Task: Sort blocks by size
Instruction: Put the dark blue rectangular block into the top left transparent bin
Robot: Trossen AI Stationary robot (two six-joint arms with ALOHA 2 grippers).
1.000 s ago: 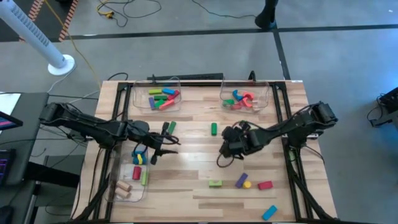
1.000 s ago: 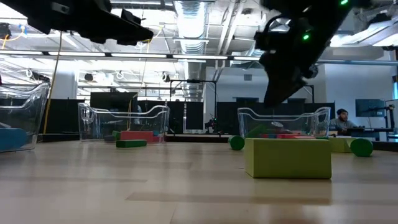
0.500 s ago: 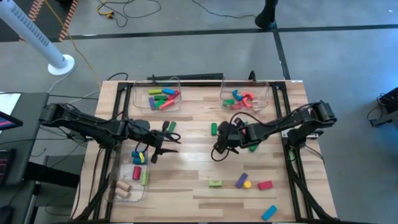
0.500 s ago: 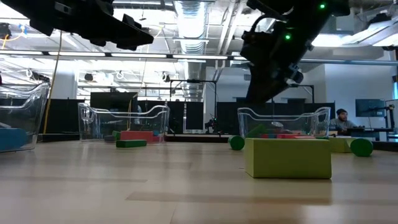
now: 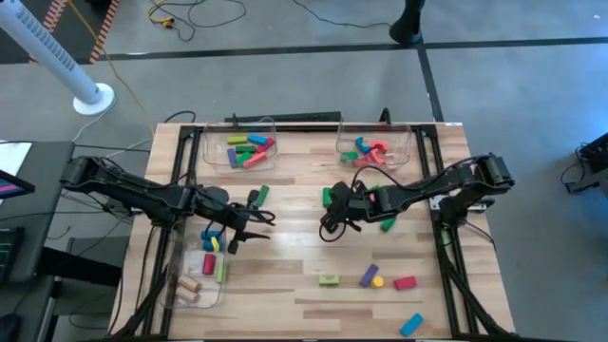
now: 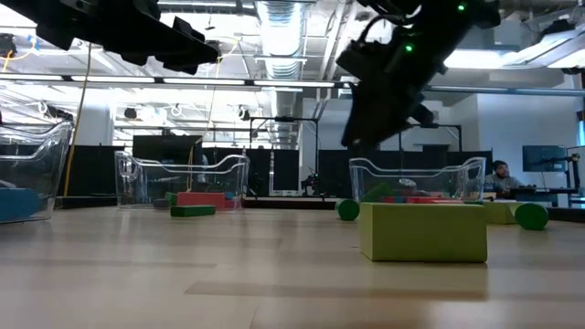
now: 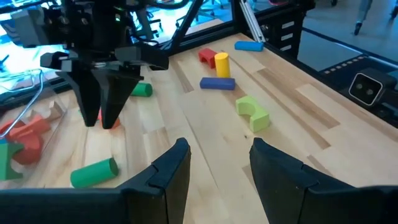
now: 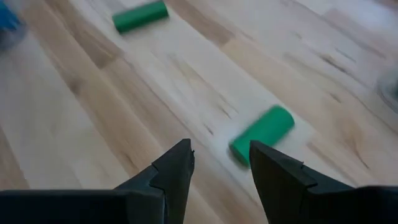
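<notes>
The left hand (image 7: 214, 171) is seen with fingers parted and empty above the bench (image 7: 323, 118); the right hand (image 7: 102, 99) hangs beyond, near a green cylinder (image 7: 93, 173); farther off lie a light-green arch (image 7: 252, 113), a blue bar (image 7: 217, 83) and a yellow cylinder (image 7: 221, 64).

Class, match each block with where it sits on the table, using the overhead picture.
Things:
1. blue block
2. plain wood cylinders
3. yellow cylinder
4. light green arch

Places:
A. inside the clear bin at the table's left side
B. upright between the purple bar and the red block
C. alone, nearest the table's front edge
D. on bare wood, at the left end of the front row of loose blocks

Pairs: 1-C, 2-A, 3-B, 4-D
</notes>
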